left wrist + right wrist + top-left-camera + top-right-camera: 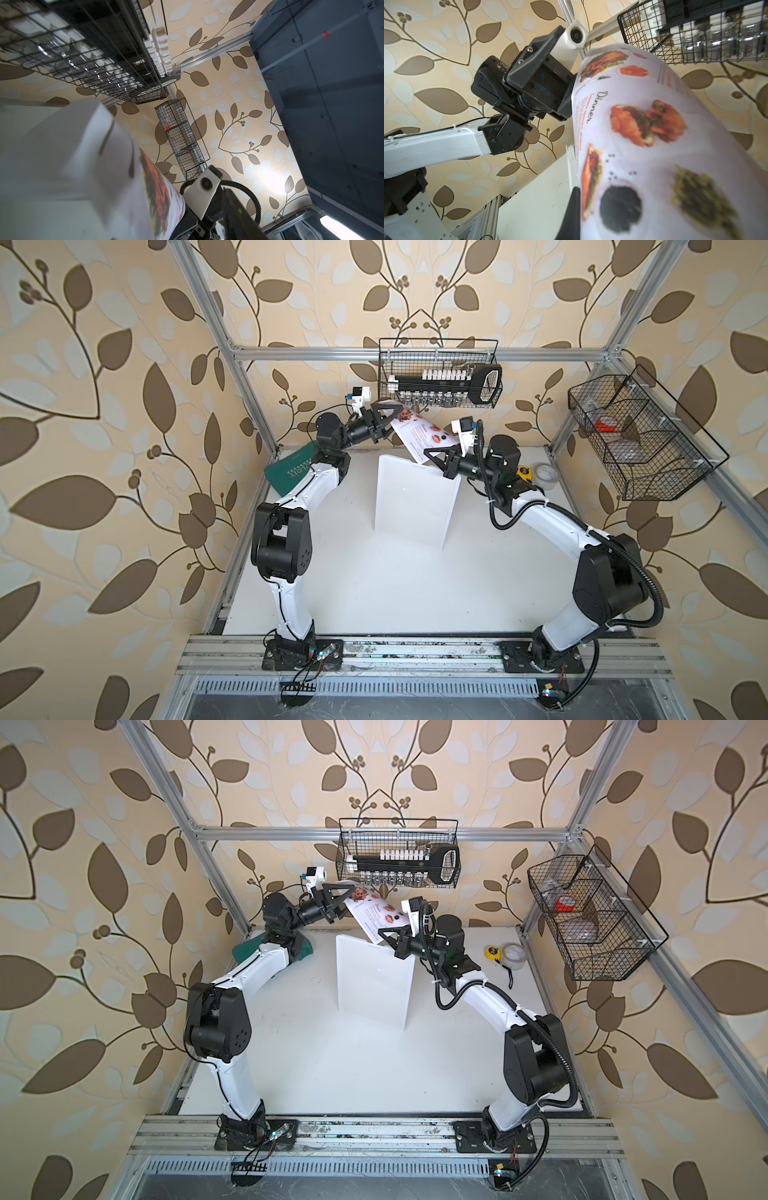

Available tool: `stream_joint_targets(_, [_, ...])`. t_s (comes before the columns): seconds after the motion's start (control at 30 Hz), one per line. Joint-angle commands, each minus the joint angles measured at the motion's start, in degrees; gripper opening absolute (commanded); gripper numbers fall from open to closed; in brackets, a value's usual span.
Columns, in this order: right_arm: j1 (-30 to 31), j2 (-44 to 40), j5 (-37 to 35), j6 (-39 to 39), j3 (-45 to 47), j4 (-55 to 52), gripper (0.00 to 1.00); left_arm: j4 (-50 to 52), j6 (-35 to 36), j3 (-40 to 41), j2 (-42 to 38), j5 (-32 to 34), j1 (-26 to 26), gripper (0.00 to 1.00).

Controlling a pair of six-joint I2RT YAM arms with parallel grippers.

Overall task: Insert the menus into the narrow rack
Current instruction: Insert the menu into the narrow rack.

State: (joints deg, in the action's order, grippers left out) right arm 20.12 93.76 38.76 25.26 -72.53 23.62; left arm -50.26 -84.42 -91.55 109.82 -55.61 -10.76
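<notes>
Filling the lower right of the right wrist view with the menu [654, 145], bowed outward, food photos facing the lens. Holding that menu [424, 433] slantwise in the upper centre of both top views, lower corner at about the middle of the rack's top edge, not yet entering it. Clamping the lower end in the right gripper [429, 454], jaws closed fully on the paper. Straddling the upper end with the left gripper [395, 414], jaws partly apart and, as far as can be seen, not pinching the sheet. Leaving the rack upright in the middle of the frame, untouched by either arm. Crowding the menu's top end close under the basket [440, 373] at upper centre.

Judging the step as lining up for insertion, with nothing started into the slot. Calling next for swinging the sheet upright, flattening the bow and squaring the lower edge over the rack's top opening. Then lowering gently, steadying the top end with the left gripper and minding the basket above.
</notes>
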Motion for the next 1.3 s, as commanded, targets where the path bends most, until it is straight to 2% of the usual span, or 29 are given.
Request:
stream_joint_targets(0.0, [0.10, -1.21, 1.23, -0.46, -0.32, -1.94, 0.00, -2.81, 0.50, -2.15, -3.04, -2.27, 0.66, 0.34])
stream_joint_targets(0.1, [0.09, -0.88, 1.47, -0.98, -0.50, -2.57, 0.00, -3.48, 0.36, -0.81, -3.37, -2.61, 0.57, 0.18])
stream_joint_targets(0.13, [0.10, -0.86, 1.66, -1.32, -0.67, -3.03, 0.00, -3.70, 0.23, -0.38, -3.54, -2.66, 0.57, 0.15])
stream_joint_targets(0.37, [-0.02, -1.13, 2.94, -3.50, -1.53, -5.65, 0.00, -3.11, 1.29, 0.32, -3.61, -2.57, 0.57, 0.08])
stream_joint_targets(0.53, [0.00, -1.18, 3.59, -3.63, -1.82, -6.48, 0.00, 0.62, 5.58, -0.76, -3.28, -2.48, 0.57, 0.00])
stream_joint_targets(0.9, [0.01, -1.69, 1.46, -6.04, -1.01, -8.56, 0.00, 0.87, 7.36, 0.11, -3.13, -2.75, 0.57, 0.00])
stream_joint_targets(1.1, [0.09, -2.36, -0.32, -8.06, -1.00, -10.80, 0.00, 1.99, 8.45, -0.47, -2.94, -2.50, 0.57, 0.08])
stream_joint_targets(1.27, [0.26, -2.68, -1.31, -10.51, -1.27, -13.21, 0.00, 2.36, 8.72, -0.38, -2.77, -2.57, 0.57, 0.07])
